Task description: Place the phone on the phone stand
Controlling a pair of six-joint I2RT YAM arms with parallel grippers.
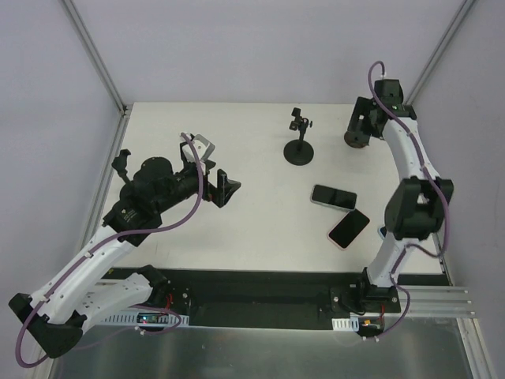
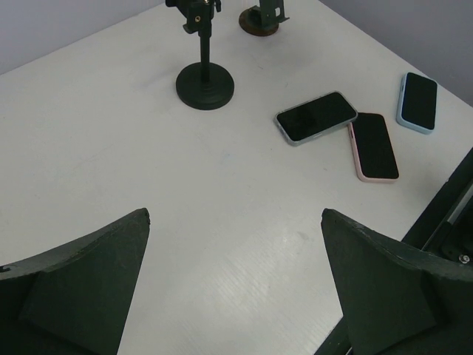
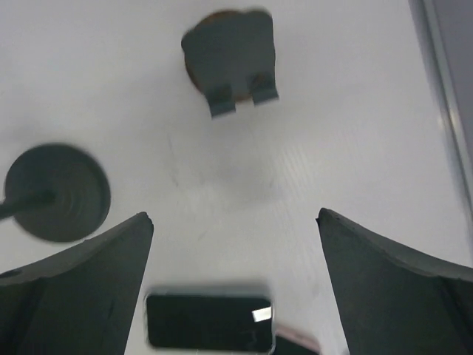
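Observation:
Three phones lie face up at the right of the white table: one in a grey case, one in a pink case, and one in a blue case, mostly hidden behind my right arm in the top view. The phone stand, a dark plate with two lips on a brown round base, stands at the back right and is empty. My right gripper is open and empty, high above the table between stand and grey phone. My left gripper is open and empty at centre left.
A black mast with a small clamp head on a round base stands at the back centre, left of the phone stand. The table's right edge has a metal rail. The black front rail runs along the near edge.

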